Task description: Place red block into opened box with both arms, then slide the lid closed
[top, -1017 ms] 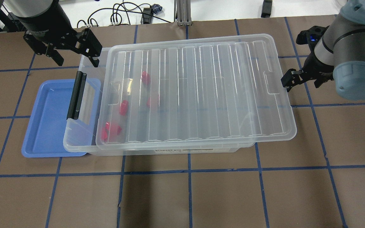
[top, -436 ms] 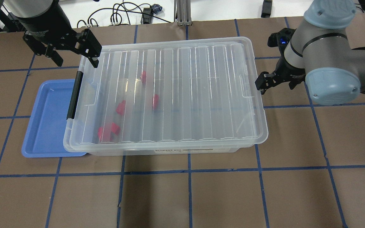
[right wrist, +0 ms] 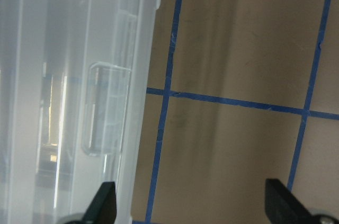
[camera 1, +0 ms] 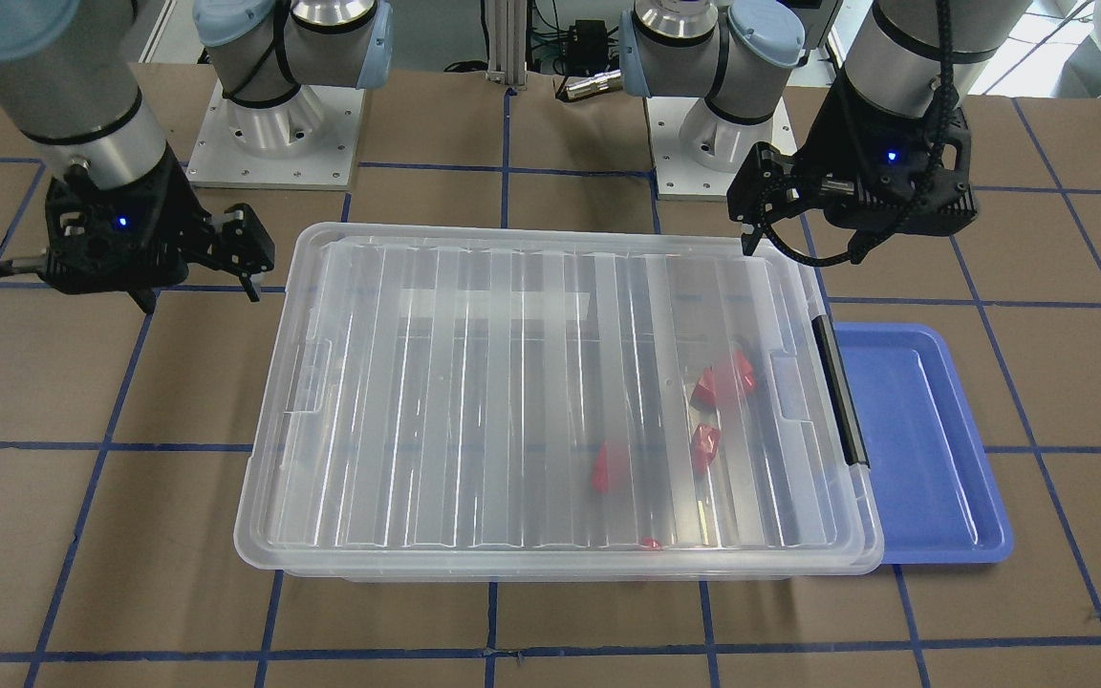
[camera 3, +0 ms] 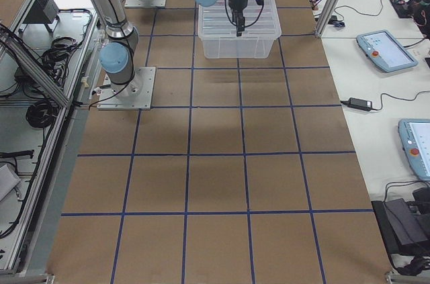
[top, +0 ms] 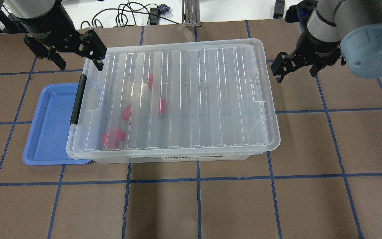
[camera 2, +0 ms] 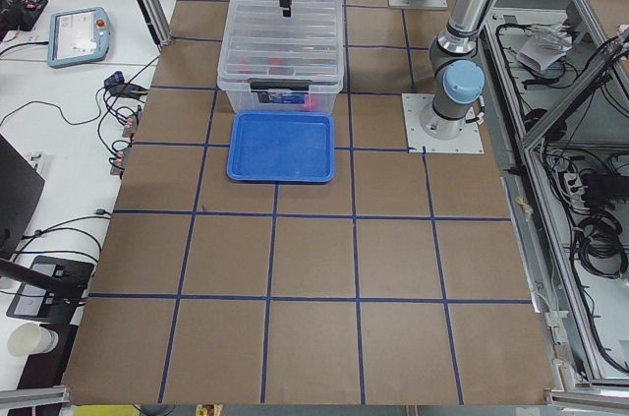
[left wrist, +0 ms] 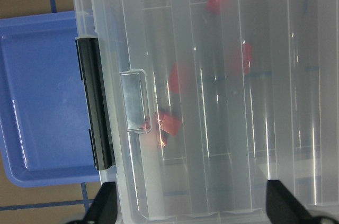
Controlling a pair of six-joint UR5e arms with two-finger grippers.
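- Lid (top: 191,96) now sits square over the box (top: 177,158); a second ago it overhung toward your right gripper (top: 296,66).
- That gripper, jaws wide and empty, has backed off and is just clear of the lid's end.
- Left gripper (top: 76,54) hangs wide open and empty, with a box corner just beneath it.
- Red blocks (top: 150,80) lie inside under the lid, nearer the left gripper; I judge the closing done, so only the retreat remains.

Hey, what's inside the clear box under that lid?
At least four red blocks show through the closed lid, all toward the box's black handle. Ribs and glare blur them, so the exact count is unclear.
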